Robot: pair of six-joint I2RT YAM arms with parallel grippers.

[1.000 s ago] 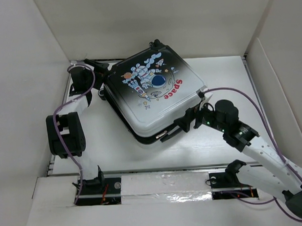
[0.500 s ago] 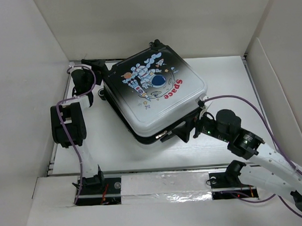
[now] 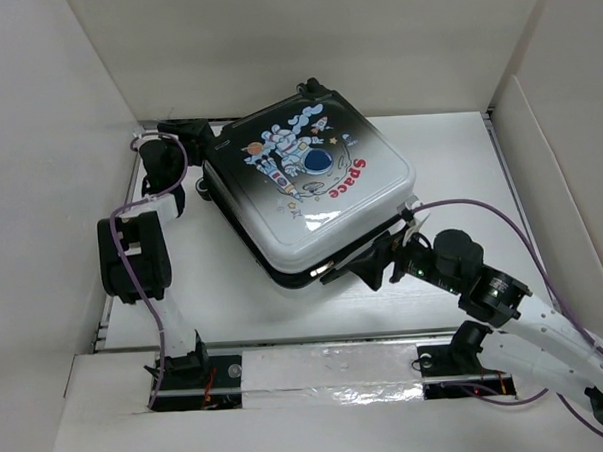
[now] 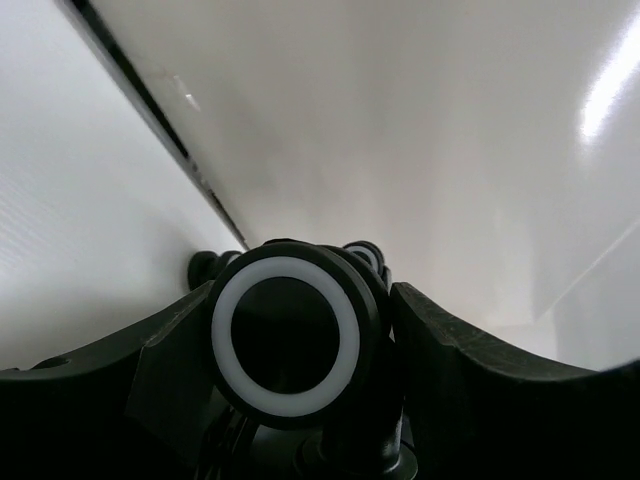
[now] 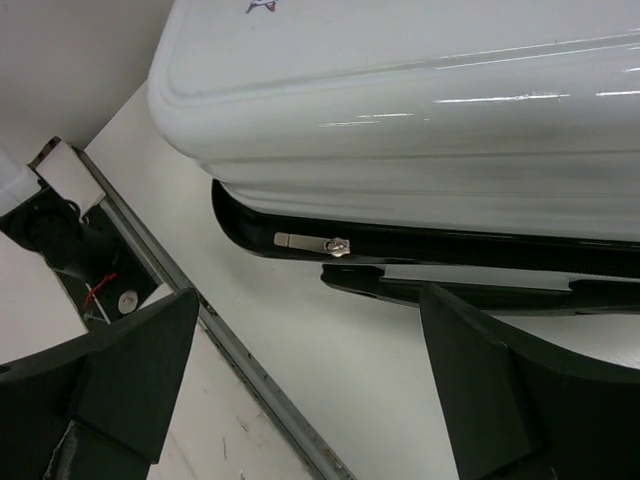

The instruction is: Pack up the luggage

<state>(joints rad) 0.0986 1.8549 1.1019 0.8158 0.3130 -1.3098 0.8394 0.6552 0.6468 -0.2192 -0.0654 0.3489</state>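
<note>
The luggage (image 3: 310,191) lay skewed on the white worktop (image 3: 449,159), its glossy hard shell fading from black to white. The left jaws had narrowed around a white-ringed black wheel (image 4: 285,340); we could not tell whether they gripped it. The right jaws, wide apart, were near the metal zipper pull (image 5: 312,242), so we judged zipping came next.

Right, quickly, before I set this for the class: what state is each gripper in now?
Left gripper: around a wheel of the luggage; grip cannot be told.
Right gripper: open, holding nothing.
</note>
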